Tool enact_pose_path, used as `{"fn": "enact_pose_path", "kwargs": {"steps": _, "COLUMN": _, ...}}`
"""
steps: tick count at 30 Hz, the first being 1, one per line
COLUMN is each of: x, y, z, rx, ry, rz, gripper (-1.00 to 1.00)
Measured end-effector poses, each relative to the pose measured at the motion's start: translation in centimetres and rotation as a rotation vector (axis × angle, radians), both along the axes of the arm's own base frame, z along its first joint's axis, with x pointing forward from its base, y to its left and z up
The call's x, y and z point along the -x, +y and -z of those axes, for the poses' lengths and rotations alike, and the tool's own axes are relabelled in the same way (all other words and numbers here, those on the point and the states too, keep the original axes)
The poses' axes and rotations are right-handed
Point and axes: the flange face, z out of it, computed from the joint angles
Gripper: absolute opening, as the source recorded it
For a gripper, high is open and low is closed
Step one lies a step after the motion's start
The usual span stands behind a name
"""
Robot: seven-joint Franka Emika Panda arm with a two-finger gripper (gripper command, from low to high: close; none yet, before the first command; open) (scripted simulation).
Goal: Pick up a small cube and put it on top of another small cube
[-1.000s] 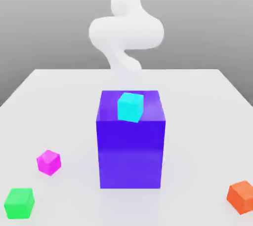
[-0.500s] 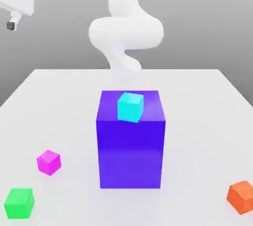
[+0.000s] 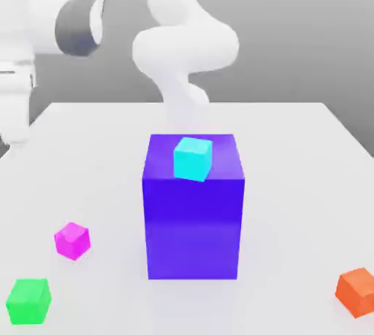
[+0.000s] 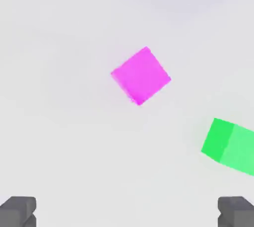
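Since half a second ago the arm has swung further in at the exterior view's left, its wrist now hanging low over the table; the cubes have not moved. The gripper is spread wide and empty, with both dark grey fingertips far apart in the hand view. The small cube, flat magenta-pink, sits on the table between and ahead of the jaws, turned diagonal to them, not touching. The green cube lies near it. The cyan cube rests on top of the big glossy blue-violet block. The orange cube is well apart at the exterior view's right. All are plain, sharp-edged and matte.
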Motion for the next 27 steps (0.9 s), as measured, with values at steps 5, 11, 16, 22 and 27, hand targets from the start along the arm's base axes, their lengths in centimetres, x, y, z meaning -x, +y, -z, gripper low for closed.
{"fn": "enact_pose_path", "kwargs": {"steps": 5, "x": -1.5, "y": 3.4, "z": 6.0, "rx": 0.015, "ry": 0.076, "rz": -0.31, "gripper": 0.0}}
{"fn": "enact_pose_path", "kwargs": {"steps": 11, "x": -2.4, "y": 5.6, "z": 13.0, "rx": 0.019, "ry": 0.11, "rz": -0.482, "gripper": 0.0}}
{"fn": "enact_pose_path", "kwargs": {"steps": 16, "x": -2.3, "y": 5.7, "z": 15.1, "rx": 0.022, "ry": 0.113, "rz": -0.486, "gripper": -1.0}}
{"fn": "enact_pose_path", "kwargs": {"steps": 22, "x": -2.4, "y": 5.6, "z": 13.3, "rx": 0.023, "ry": 0.113, "rz": -0.486, "gripper": -1.0}}
{"fn": "enact_pose_path", "kwargs": {"steps": 27, "x": -3.5, "y": 5.1, "z": 9.4, "rx": 0.013, "ry": 0.128, "rz": -0.532, "gripper": -1.0}}
